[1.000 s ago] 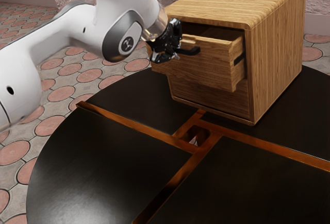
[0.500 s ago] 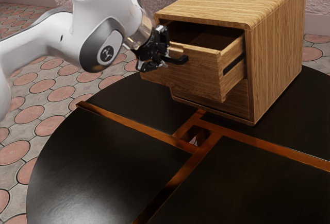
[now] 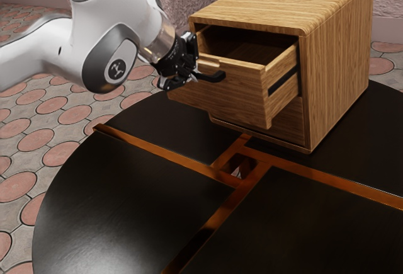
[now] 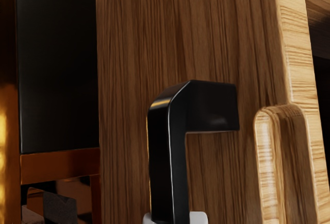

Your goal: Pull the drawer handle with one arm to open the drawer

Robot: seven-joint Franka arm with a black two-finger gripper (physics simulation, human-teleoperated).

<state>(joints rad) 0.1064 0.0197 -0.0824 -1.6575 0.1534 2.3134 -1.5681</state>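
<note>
A light wooden cabinet [image 3: 337, 53] stands at the back of the table, and its upper drawer [image 3: 249, 88] is slid out toward the exterior view's left, with its inside showing. My gripper [image 3: 194, 67] is at the drawer front, shut on the black handle [image 3: 213, 75]. From the wrist, the black handle [image 4: 172, 141] runs in an L-shape across the wooden drawer front [image 4: 149, 54] and ends just under my hand.
The cabinet rests on a round black table [image 3: 145, 217] crossed by copper strips, with a small square recess [image 3: 238, 165] at its middle. A lower cabinet panel [image 3: 264, 123] sits under the drawer. Tiled floor [image 3: 56, 116] lies beyond the table edge.
My hand has moved toward the exterior view's left with the handle, and the drawer has slid further out of the cabinet.
</note>
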